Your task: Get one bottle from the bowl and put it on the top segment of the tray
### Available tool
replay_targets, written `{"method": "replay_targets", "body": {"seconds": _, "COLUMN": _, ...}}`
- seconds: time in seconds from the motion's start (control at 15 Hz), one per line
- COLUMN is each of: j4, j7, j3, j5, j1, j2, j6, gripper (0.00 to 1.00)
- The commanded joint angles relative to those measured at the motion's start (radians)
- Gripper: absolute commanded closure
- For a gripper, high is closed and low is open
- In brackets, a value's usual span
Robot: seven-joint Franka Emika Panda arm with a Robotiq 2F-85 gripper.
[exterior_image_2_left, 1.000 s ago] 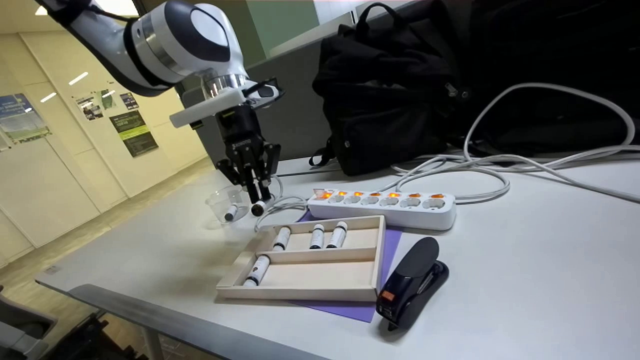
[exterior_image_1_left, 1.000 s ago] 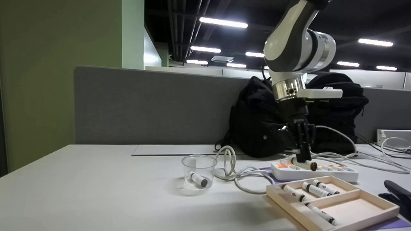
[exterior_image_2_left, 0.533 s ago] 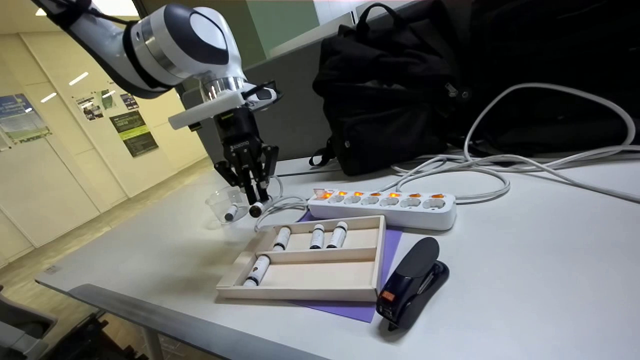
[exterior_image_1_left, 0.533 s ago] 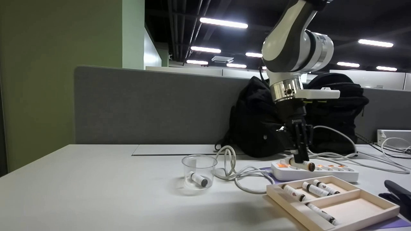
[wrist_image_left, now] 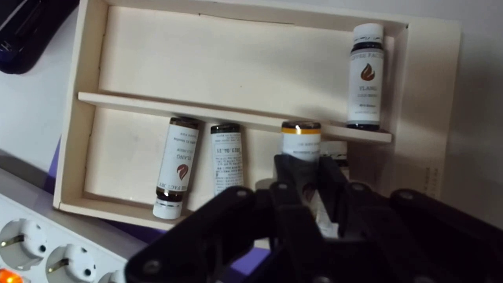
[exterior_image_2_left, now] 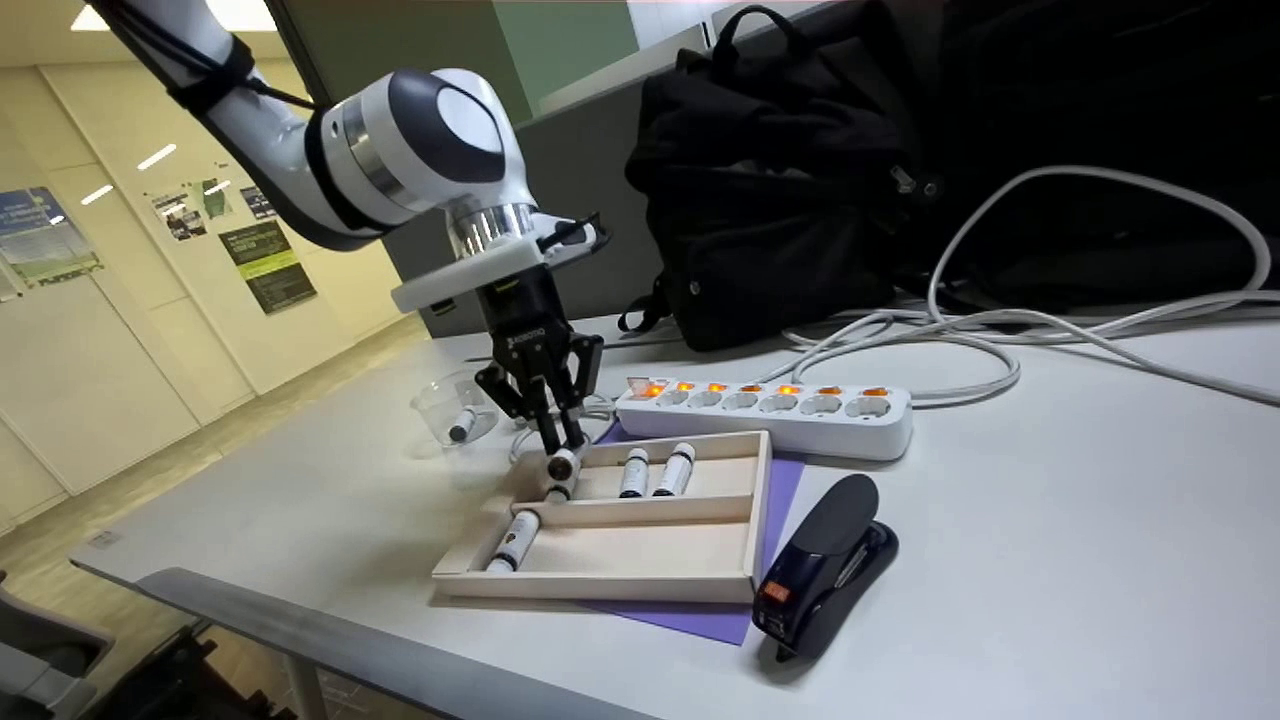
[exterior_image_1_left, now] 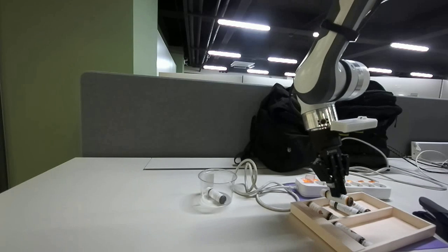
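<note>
Clear bowl (exterior_image_1_left: pixel 226 187) left of tray (exterior_image_2_left: pixel 600 587) in both exterior views, one bottle (exterior_image_1_left: pixel 215 195) lying inside. Another bottle (exterior_image_2_left: pixel 515 542) in tray's near segment. My gripper (exterior_image_2_left: pixel 563 447) pinched snug on yellow-ringed bottle (wrist_image_left: pixel 301 142), over tray's far segment where three more bottles (exterior_image_2_left: pixel 634 473) lie. Power strip (exterior_image_2_left: pixel 765 432) just behind tray, stapler (exterior_image_2_left: pixel 820 560) to its right.

Orange-banded bottle (wrist_image_left: pixel 301 144), partly behind claw (wrist_image_left: pixel 305 167)
</note>
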Motion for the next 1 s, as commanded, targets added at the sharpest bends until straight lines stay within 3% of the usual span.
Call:
{"method": "replay_targets", "body": {"seconds": 0.0, "j4": 0.005, "j7": 0.041, "j3": -0.017, "j5": -0.013, "j1": -0.011, "j2": 0.026, "j6": 0.029, "gripper": 0.94}}
{"method": "replay_targets", "body": {"seconds": 0.93, "j4": 0.024, "j7": 0.027, "j3": -0.021, "j5": 0.022, "j1": -0.031, "j2": 0.074, "j6": 0.089, "gripper": 0.94}}
